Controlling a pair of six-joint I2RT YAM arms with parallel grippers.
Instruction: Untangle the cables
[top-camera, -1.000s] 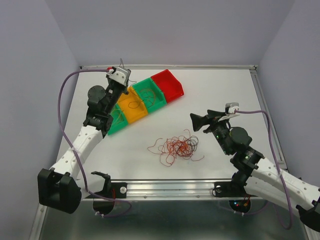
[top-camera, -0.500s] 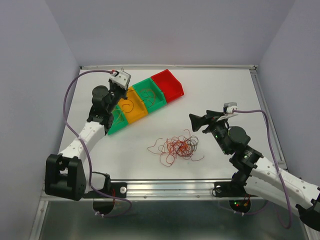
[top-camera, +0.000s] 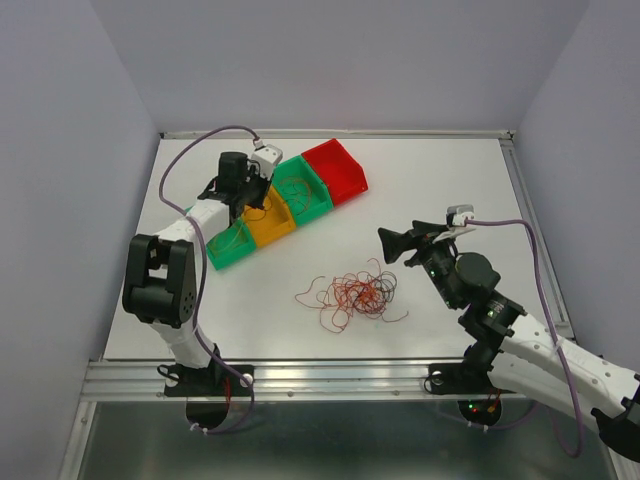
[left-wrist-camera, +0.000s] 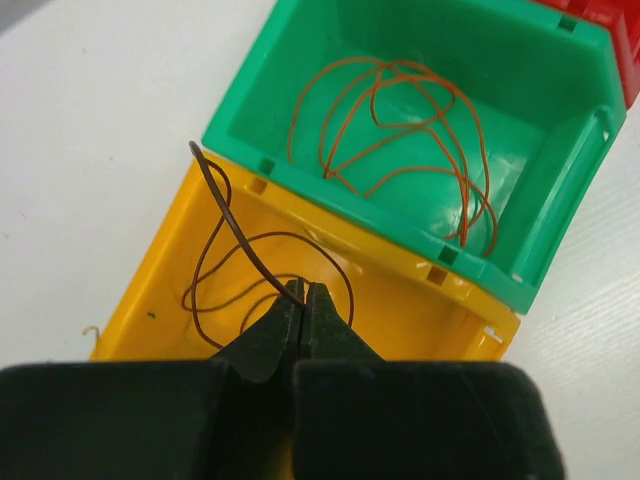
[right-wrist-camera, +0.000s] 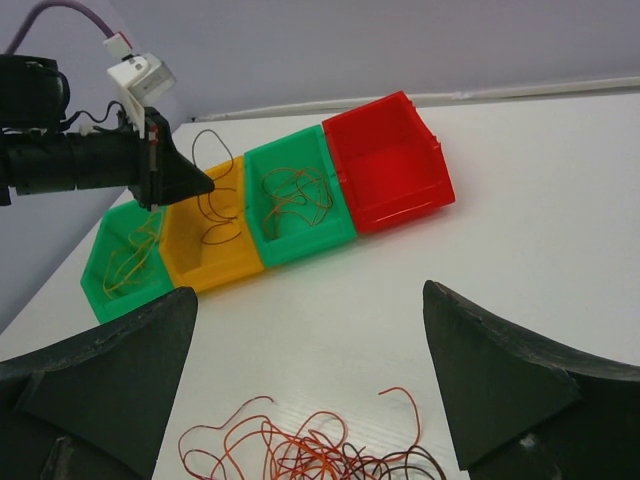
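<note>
A tangle of thin red, orange and dark cables (top-camera: 355, 295) lies on the white table; it also shows in the right wrist view (right-wrist-camera: 300, 450). My left gripper (top-camera: 258, 192) (left-wrist-camera: 303, 290) is shut on a dark brown cable (left-wrist-camera: 235, 235), which loops over the yellow bin (top-camera: 268, 216) (left-wrist-camera: 150, 300). It also shows in the right wrist view (right-wrist-camera: 205, 183). My right gripper (top-camera: 398, 244) is open and empty, up and right of the tangle; its fingers (right-wrist-camera: 110, 370) frame the tangle's top.
A row of bins stands at the back left: a green bin (top-camera: 228, 248) with yellowish wire, the yellow bin, a green bin (top-camera: 300, 188) (left-wrist-camera: 440, 130) holding orange-brown wires, and a red bin (top-camera: 338, 170) (right-wrist-camera: 385, 165).
My left gripper has come down from high above the bin row to just over the yellow bin, carrying the dark brown cable. The right arm and the tangle have hardly moved.
</note>
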